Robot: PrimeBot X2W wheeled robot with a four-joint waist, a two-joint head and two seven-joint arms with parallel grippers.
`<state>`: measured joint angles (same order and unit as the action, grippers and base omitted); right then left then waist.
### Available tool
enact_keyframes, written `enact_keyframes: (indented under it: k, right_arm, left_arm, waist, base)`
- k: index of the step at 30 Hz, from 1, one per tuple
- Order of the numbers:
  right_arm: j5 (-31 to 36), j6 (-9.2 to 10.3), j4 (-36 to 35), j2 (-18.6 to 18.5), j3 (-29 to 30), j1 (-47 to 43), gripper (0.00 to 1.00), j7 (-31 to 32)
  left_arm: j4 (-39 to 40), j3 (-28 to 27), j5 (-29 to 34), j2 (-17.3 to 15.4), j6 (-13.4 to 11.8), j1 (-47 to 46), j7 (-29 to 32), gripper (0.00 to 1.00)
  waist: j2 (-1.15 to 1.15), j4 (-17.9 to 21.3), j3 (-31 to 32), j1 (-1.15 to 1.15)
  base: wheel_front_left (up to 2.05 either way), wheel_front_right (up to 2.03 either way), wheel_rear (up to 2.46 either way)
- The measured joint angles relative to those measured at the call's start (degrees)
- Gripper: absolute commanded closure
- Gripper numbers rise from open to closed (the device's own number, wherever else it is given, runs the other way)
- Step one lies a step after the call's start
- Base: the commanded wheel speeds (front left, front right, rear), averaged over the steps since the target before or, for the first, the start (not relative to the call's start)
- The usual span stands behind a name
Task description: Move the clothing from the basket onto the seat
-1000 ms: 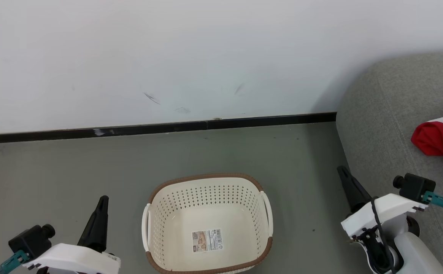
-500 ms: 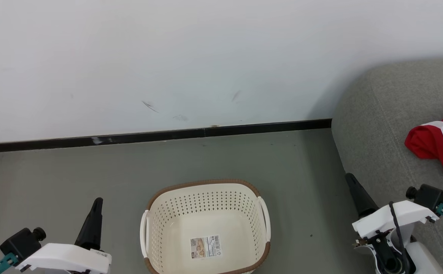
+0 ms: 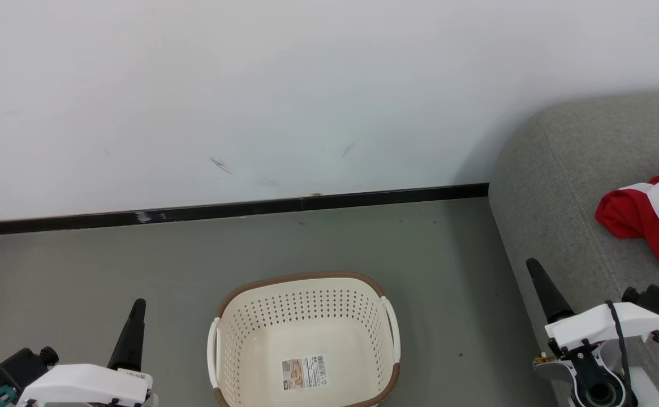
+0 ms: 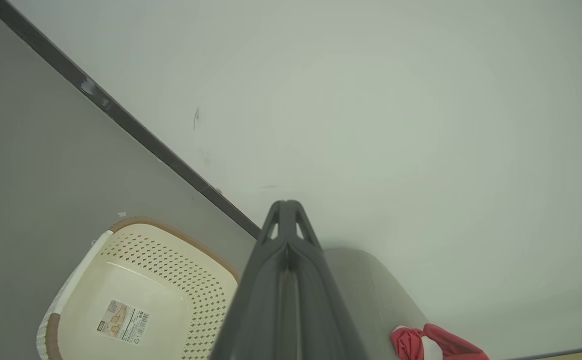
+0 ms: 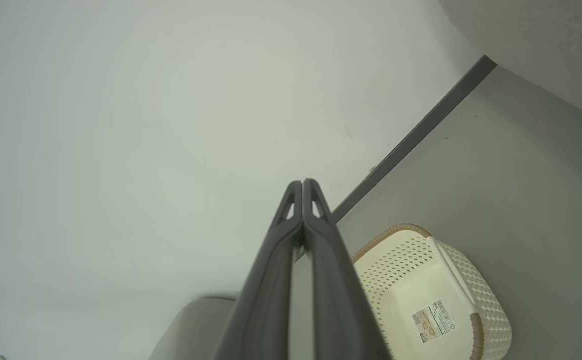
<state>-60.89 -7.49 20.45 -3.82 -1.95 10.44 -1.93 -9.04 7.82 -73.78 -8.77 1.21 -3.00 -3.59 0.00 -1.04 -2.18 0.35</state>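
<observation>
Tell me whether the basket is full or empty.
Empty. The basket stands upright on the floor with its bare bottom and paper label in plain sight. Red clothing lies on the grey seat.

Right gripper [image 5: 302, 186] closed, centre frame, holding nothing. Basket [image 5: 463, 287] lower right on floor [image 5: 535, 165], label [image 5: 433, 320] visible inside.

1 basket [image 3: 306, 301], 1 label [image 3: 305, 372], 1 seat [image 3: 561, 186], 1 heap of clothing [image 3: 628, 212] (pieces in it uncountable)

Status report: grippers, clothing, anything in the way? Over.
Left gripper shut, empty. Right gripper shut, empty. Laundry basket empty; red-and-white clothing on the grey sofa. Nothing in the way.
</observation>
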Motion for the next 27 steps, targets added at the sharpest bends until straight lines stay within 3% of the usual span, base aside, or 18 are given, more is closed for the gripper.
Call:
enact_keyframes:
  k: [9,27]
  right_arm:
    - [-7.0,0.00,-1.1,0.4,2.1,-1.3,1.00,1.9]
    - [-21.0,0.00,-3.3,1.0,6.4,-3.5,1.00,5.2]
  left_arm:
    - [-1.3,-1.9,-5.0,1.1,1.3,0.0,1.6,1.00]
    - [-3.8,-5.9,-14.3,3.1,3.6,0.0,4.7,1.00]
  waist:
    - [0.00,0.3,0.2,-0.24]
    - [0.00,0.7,1.2,-0.31]
  base:
    - [0.00,0.00,0.00]
    - [0.00,0.00,0.00]
